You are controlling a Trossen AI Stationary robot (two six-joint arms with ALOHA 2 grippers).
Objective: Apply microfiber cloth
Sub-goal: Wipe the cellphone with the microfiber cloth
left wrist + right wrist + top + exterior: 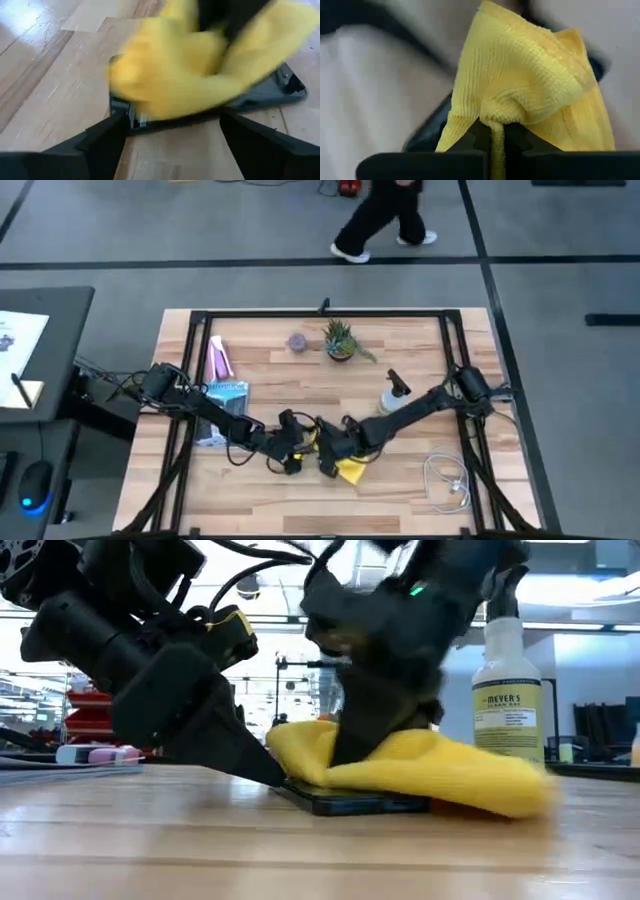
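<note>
The microfiber cloth (410, 768) lies bunched over the black smartphone (350, 802) near the table's (400, 500) front middle, a fold pinched tight in the right gripper (492, 137) pressing down from above. The left gripper (172, 130), fingers spread apart, straddles the phone's near edge, just beside the cloth.

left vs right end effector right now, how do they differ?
The right end effector is shut on the microfiber cloth, pinching a fold and pressing it onto the phone. The left end effector is open and holds nothing; its fingers straddle the phone's near edge against the table, seemingly bracing it. Shared: both dark, two-fingered, angled down to the phone at the table's front middle.
</note>
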